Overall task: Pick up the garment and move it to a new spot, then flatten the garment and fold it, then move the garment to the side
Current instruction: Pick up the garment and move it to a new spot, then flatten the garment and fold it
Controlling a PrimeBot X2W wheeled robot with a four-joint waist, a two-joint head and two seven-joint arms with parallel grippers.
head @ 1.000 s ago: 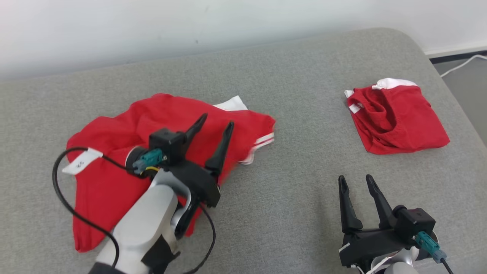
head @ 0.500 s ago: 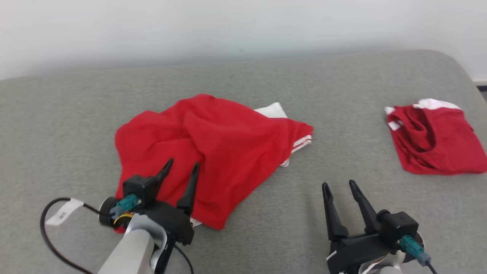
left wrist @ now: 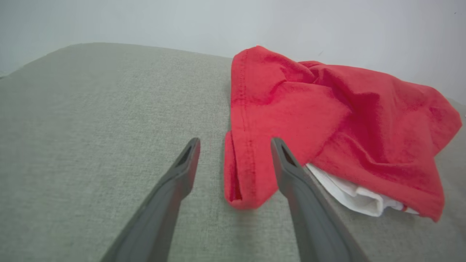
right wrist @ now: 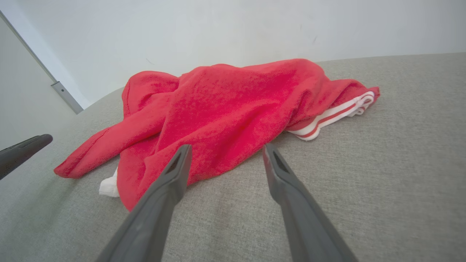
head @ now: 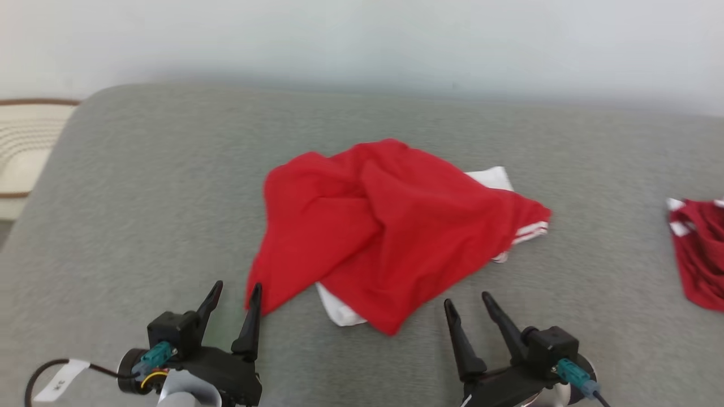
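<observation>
The garment (head: 390, 226) is a red shirt with white trim, lying crumpled in the middle of the grey cushion (head: 141, 186). A white part pokes out at its near edge and a striped cuff at its right. My left gripper (head: 236, 288) stands open just short of the garment's near left corner, nothing between its fingers. In the left wrist view that folded corner (left wrist: 240, 174) lies on the cushion between the open fingers (left wrist: 182, 171). My right gripper (head: 467, 301) is open and empty near the garment's front right. The right wrist view shows the garment (right wrist: 225, 102) just beyond its fingertips (right wrist: 174, 171).
A second red garment (head: 698, 254) lies at the right edge of the cushion. A cream object (head: 22, 152) sits beyond the cushion's rounded left end. A pale wall (head: 362, 39) runs behind. The left gripper's finger (right wrist: 22, 153) shows at the right wrist view's left edge.
The head camera has swung left, so the whole scene slid right in the picture. My left gripper drew back from over the garment to its near side. Both grippers stayed open.
</observation>
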